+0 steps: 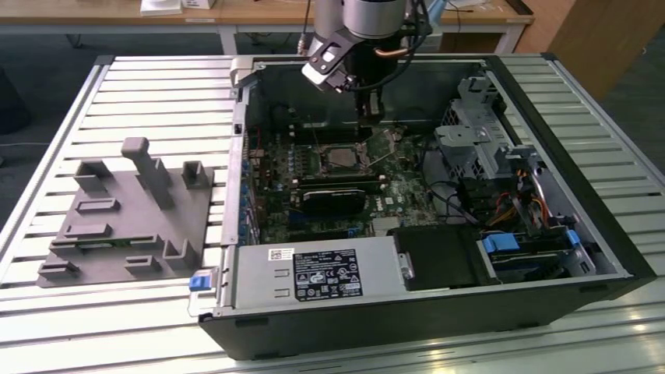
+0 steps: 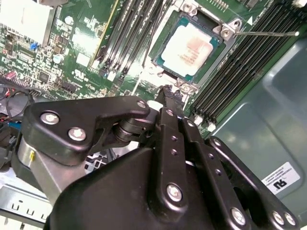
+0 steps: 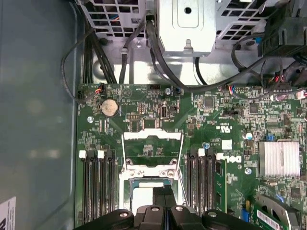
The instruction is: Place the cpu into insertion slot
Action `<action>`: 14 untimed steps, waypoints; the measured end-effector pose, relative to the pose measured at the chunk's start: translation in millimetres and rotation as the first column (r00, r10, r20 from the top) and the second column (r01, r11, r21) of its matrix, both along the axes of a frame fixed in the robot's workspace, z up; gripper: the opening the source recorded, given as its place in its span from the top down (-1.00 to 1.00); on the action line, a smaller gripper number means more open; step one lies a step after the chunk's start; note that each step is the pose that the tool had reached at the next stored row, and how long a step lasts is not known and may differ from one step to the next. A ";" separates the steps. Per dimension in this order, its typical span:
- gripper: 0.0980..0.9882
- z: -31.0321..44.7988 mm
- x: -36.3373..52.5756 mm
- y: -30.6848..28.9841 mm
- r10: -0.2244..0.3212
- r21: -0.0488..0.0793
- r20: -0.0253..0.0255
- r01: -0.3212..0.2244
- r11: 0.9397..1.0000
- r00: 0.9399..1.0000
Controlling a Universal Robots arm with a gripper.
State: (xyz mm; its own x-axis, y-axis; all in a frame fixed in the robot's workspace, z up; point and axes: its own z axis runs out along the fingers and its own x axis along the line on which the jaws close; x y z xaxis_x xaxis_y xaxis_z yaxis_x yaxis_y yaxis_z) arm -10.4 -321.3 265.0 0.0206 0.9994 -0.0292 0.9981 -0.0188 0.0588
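The cpu (image 2: 191, 44), a silvery-beige square chip, lies flat inside the insertion slot (image 2: 225, 29) on the green motherboard; the exterior view has the cpu (image 1: 339, 160) mid-board. My gripper (image 2: 168, 91) hangs just above the board beside the slot, its two black fingers pressed together with nothing between them. In the first wrist view the gripper (image 3: 163, 191) covers part of the insertion slot (image 3: 128, 181), whose metal bracket (image 3: 152, 136) is folded back. From outside, the gripper (image 1: 369, 115) reaches down into the rear of the open case.
Long black connector strips (image 2: 242, 72) flank the slot, and a thin lever (image 2: 268, 33) sticks out beside it. A black card (image 1: 332, 199), a power supply (image 1: 311, 274) and a drive cage (image 1: 478, 140) crowd the case. A grey fixture (image 1: 124, 210) sits at the exterior view's left.
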 end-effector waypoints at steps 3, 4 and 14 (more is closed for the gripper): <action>0.98 0.0 2.6 0.0 0.000 0.000 0.000 0.000 1.000 1.000; 0.98 0.0 3.4 0.0 0.000 0.000 0.000 0.000 1.000 1.000; 0.98 -0.4 16.7 0.1 0.013 0.005 -0.004 -0.013 1.000 1.000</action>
